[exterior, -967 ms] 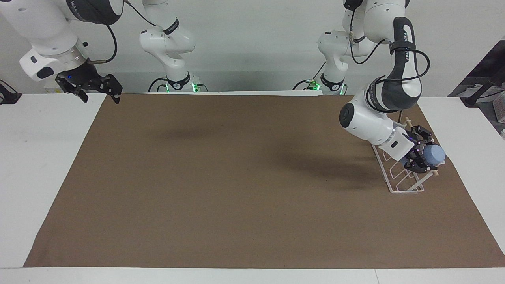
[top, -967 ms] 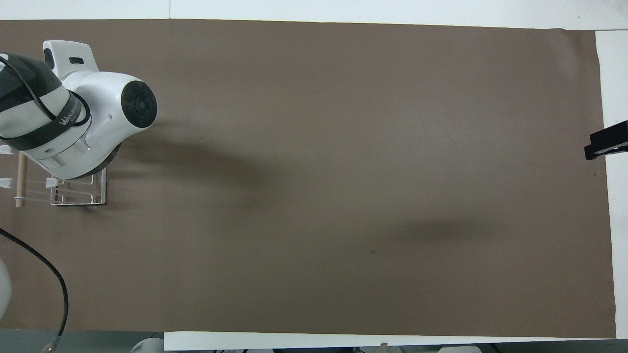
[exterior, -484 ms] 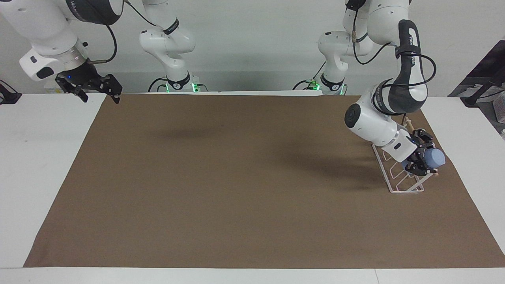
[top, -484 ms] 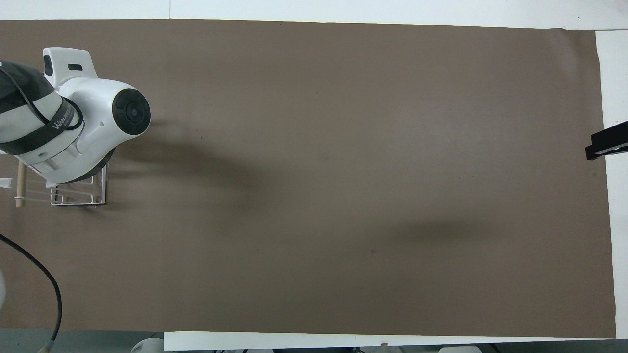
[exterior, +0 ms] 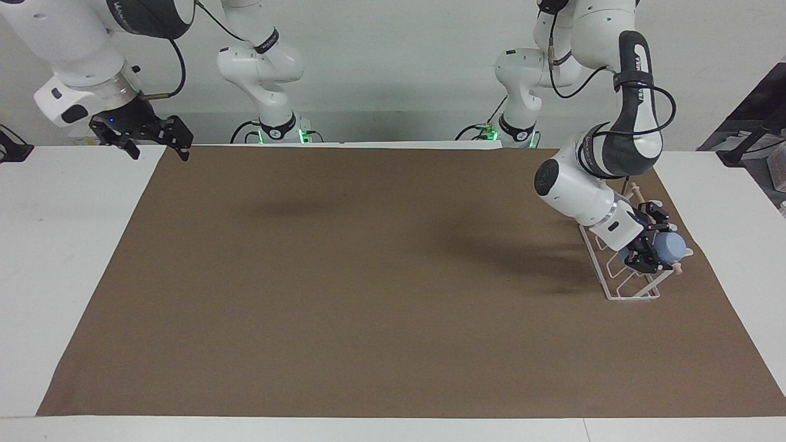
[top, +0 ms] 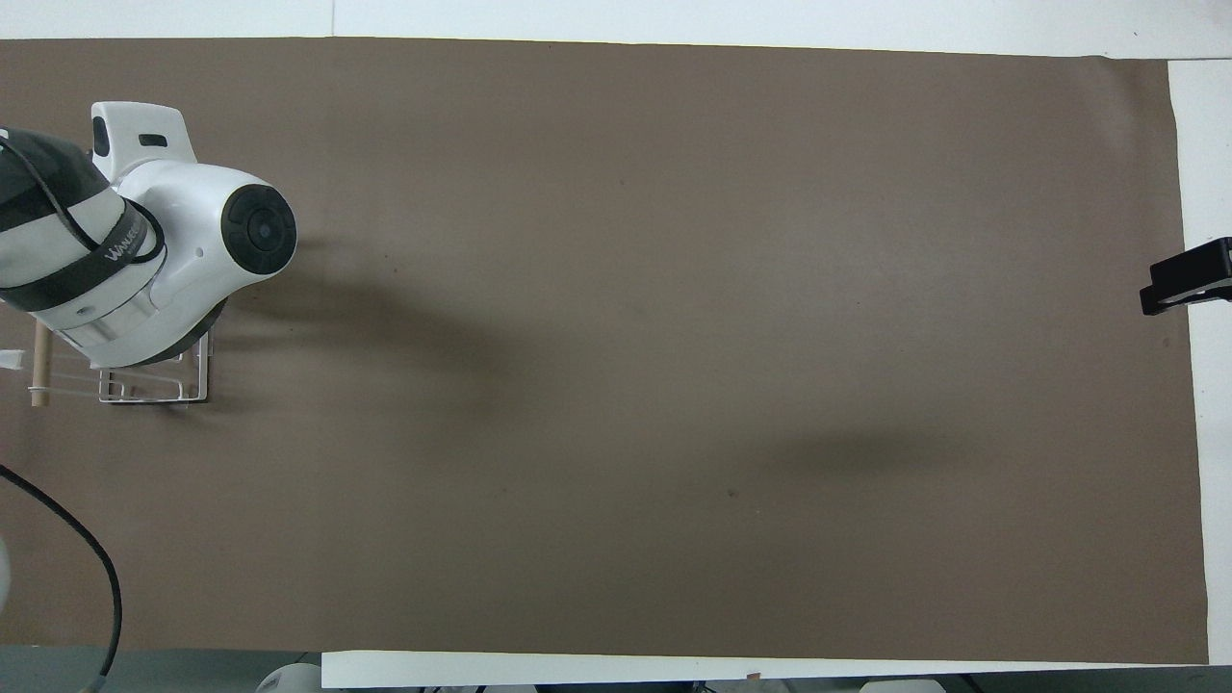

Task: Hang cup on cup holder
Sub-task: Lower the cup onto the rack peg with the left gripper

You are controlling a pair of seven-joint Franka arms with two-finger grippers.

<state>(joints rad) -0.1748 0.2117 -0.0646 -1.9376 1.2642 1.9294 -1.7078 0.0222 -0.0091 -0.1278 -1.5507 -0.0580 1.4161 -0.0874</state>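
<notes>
Two arms are at the table, and only one is working. The left gripper (exterior: 649,250) is clamped on the small light blue tapered plastic cup (exterior: 669,248) and holds it tilted at the white wire cup holder with a light wooden dowel across its top (exterior: 620,283). This rack stands on the brown table mat (exterior: 368,276) at the left arm's end of the table. The cup sits against the dowel end of the rack; whether a prong has entered its mouth cannot be told.

Step in hand: seating the cup on the rack. In the overhead view the left arm's wrist hides both cup and gripper.

Next move, as judged: ease the cup down along the slanted prong until the rack bears it, then open the jaws and withdraw without dragging the light rack.

Compared with one second ago, the cup and gripper have moved slightly lower and closer in to the rack, and the wrist has shifted a little.

The right gripper (exterior: 153,140) waits with its jaws apart, holding nothing, over the mat's edge at the right arm's end.
</notes>
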